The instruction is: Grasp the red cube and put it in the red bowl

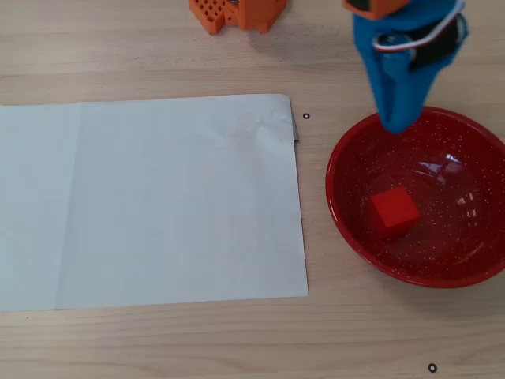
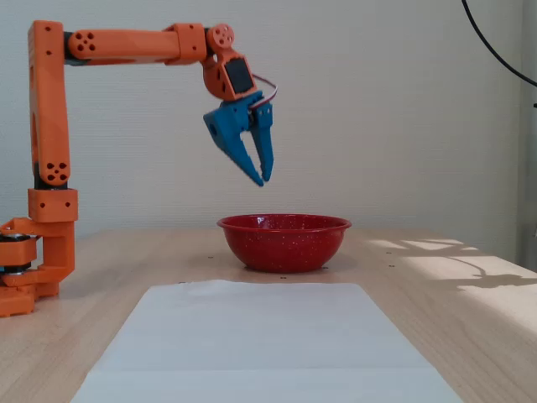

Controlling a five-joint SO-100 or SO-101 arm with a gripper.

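Note:
The red cube (image 1: 394, 212) lies inside the red bowl (image 1: 341, 201), left of the bowl's middle in the overhead view. In the fixed view the bowl (image 2: 284, 243) stands on the table and its wall hides the cube. My blue gripper (image 2: 264, 180) hangs in the air well above the bowl's left rim, pointing down, with its fingers together and nothing between them. In the overhead view the gripper (image 1: 394, 125) shows over the bowl's far rim.
A large white paper sheet (image 1: 150, 205) lies flat to the left of the bowl in the overhead view and in front of it in the fixed view (image 2: 252, 344). The orange arm base (image 2: 33, 269) stands at the left of the fixed view.

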